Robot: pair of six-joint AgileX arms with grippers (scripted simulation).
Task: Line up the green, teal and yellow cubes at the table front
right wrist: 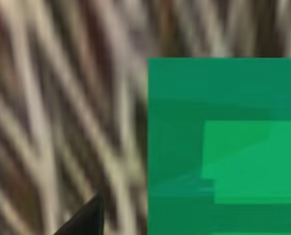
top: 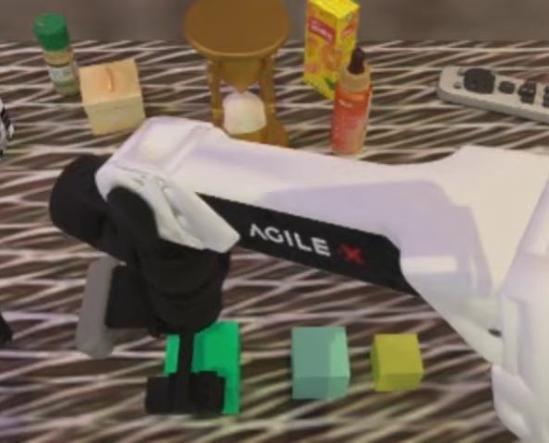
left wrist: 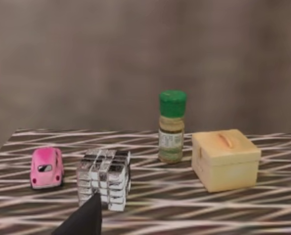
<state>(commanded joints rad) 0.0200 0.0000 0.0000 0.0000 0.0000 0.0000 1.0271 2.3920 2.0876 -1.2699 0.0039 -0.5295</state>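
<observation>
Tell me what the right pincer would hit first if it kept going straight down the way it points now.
The green cube. In the top view the right pincer sits directly over it, pointing down at the table, and the right wrist view shows the cube close below. How much gap remains, if any, is unclear.

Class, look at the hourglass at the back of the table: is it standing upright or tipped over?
Upright: the hourglass stands on its base on the table, with its round top facing up.

The right arm (top: 348, 231) lies across the middle of the worktop (top: 34, 268) and blocks passage there. At the front, narrow bare gaps separate the green cube (top: 220, 355), the teal cube (top: 319, 362) and the yellow cube (top: 396, 361). The front left corner is free.
</observation>
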